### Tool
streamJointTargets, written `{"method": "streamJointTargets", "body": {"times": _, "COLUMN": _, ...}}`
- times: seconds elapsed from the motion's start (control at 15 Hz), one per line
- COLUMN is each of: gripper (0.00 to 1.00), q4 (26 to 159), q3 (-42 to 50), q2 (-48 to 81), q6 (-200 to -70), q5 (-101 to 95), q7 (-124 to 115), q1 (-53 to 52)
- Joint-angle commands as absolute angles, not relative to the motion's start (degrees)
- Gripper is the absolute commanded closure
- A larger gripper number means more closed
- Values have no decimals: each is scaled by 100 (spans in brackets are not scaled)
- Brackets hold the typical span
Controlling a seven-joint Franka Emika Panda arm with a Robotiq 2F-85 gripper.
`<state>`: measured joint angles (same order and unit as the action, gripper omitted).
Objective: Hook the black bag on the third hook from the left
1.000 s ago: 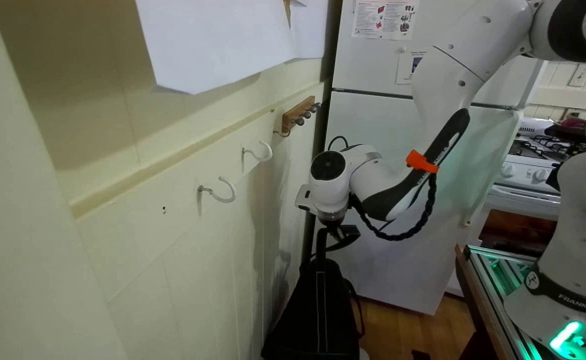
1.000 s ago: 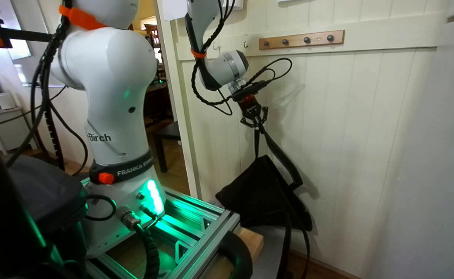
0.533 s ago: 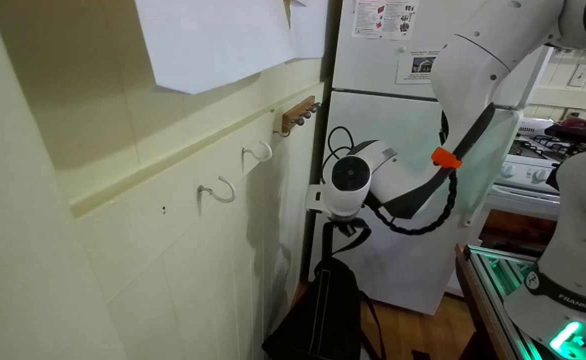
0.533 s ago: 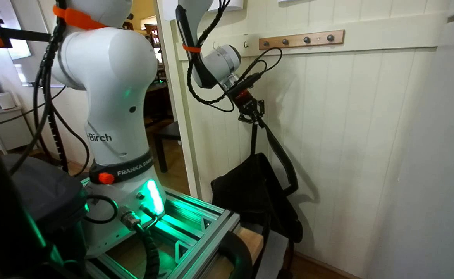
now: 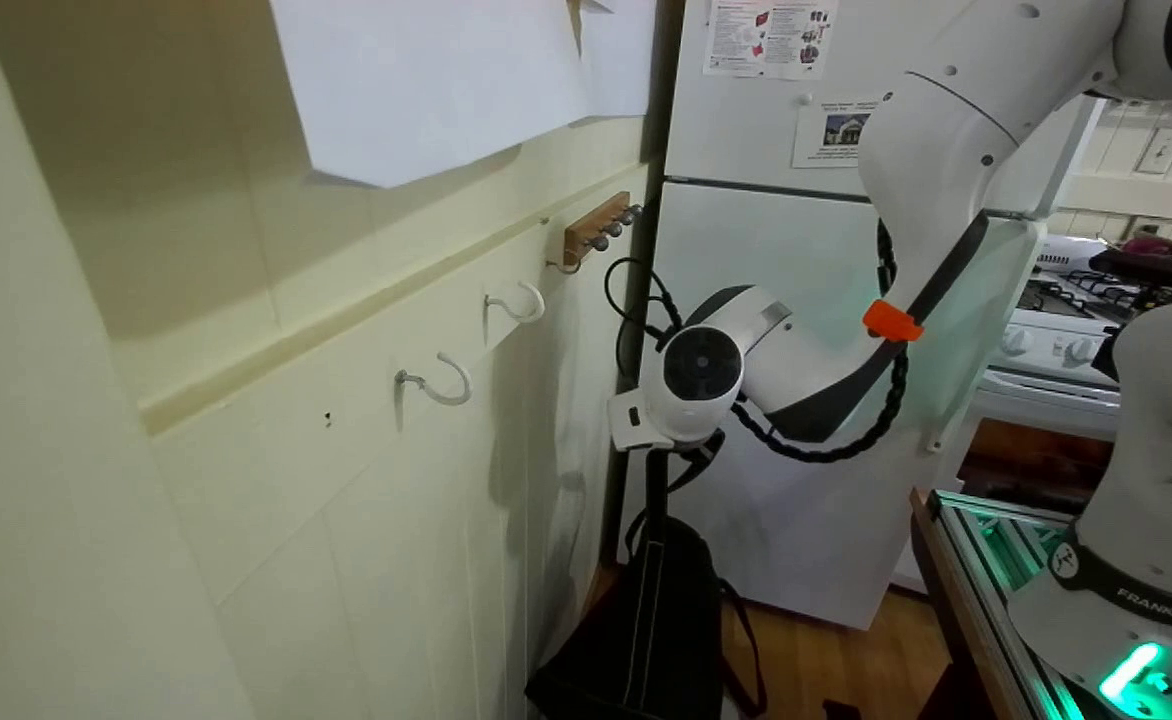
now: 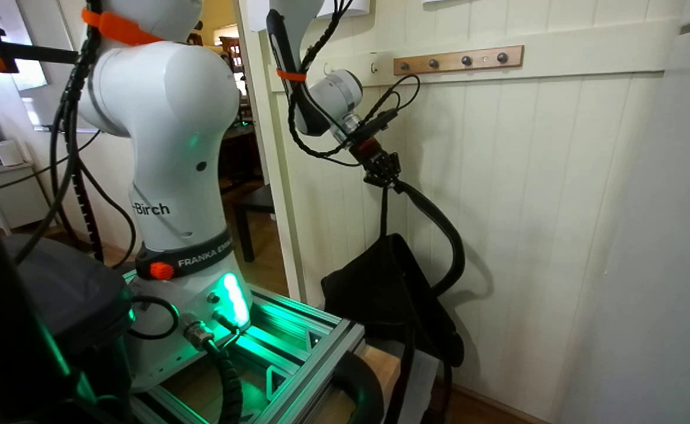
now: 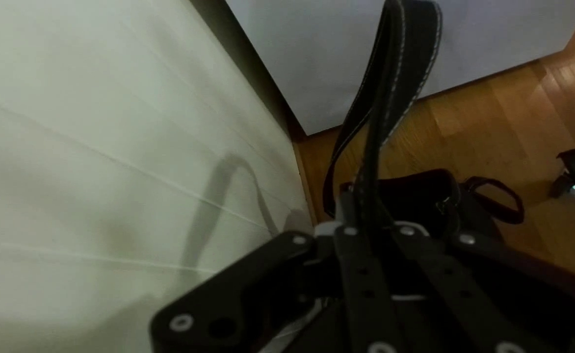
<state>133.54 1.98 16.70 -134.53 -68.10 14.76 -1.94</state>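
Wrist view shows you the hand (image 7: 373, 228) drawn tight, its jaws pinching the strap (image 7: 417, 46) of the black bag (image 6: 386, 288), which bows out from your grip in a loop. Both exterior views show you the bag hanging beneath, beside the pale wall (image 6: 563, 224) and well below the knobbed wooden rack (image 6: 450, 61), with the refrigerator (image 5: 776, 235) behind it in an exterior view.

There is one black bag (image 6: 380, 282), one hand (image 6: 386, 178), one robot arm (image 6: 162, 118), one white refrigerator (image 5: 776, 235), one wooden rack (image 6: 450, 62) bearing four knobs (image 6: 466, 60), and three curved wall hooks (image 5: 446, 401).
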Motion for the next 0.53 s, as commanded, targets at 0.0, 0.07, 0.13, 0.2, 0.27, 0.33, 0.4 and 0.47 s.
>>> {"method": "streamJointTargets", "body": {"times": 0.0, "gripper": 94, "q4": 13307, "q3": 69, "q2": 1694, "q6": -13417, "q5": -6844, "q7": 1602, "q1": -81}}
{"method": "streamJointTargets", "body": {"times": 0.07, "gripper": 94, "q4": 13269, "q3": 65, "q2": 1720, "q6": -13416, "q5": -6858, "q7": 1676, "q1": -78}}
{"method": "streamJointTargets", "body": {"times": 0.13, "gripper": 94, "q4": 13240, "q3": 65, "q2": 1746, "q6": -13415, "q5": -6867, "q7": 1716, "q1": -72}}
{"method": "streamJointTargets", "body": {"times": 0.2, "gripper": 94, "q4": 13225, "q3": 65, "q2": 1765, "q6": -13415, "q5": -6877, "q7": 1726, "q1": -67}}
{"method": "streamJointTargets", "body": {"times": 0.27, "gripper": 94, "q4": 13218, "q3": 65, "q2": 1777, "q6": -13415, "q5": -6886, "q7": 1726, "q1": -66}}
{"method": "streamJointTargets", "body": {"times": 0.33, "gripper": 94, "q4": 13216, "q3": 65, "q2": 1781, "q6": -13415, "q5": -6892, "q7": 1726, "q1": -66}}
{"method": "streamJointTargets", "body": {"times": 0.4, "gripper": 98, "q4": 13215, "q3": 65, "q2": 1781, "q6": -13415, "q5": -6896, "q7": 1726, "q1": -66}}
{"method": "streamJointTargets", "body": {"times": 0.47, "gripper": 98, "q4": 13274, "q3": 48, "q2": 1695, "q6": -13290, "q5": -7081, "q7": 1686, "q1": -154}}
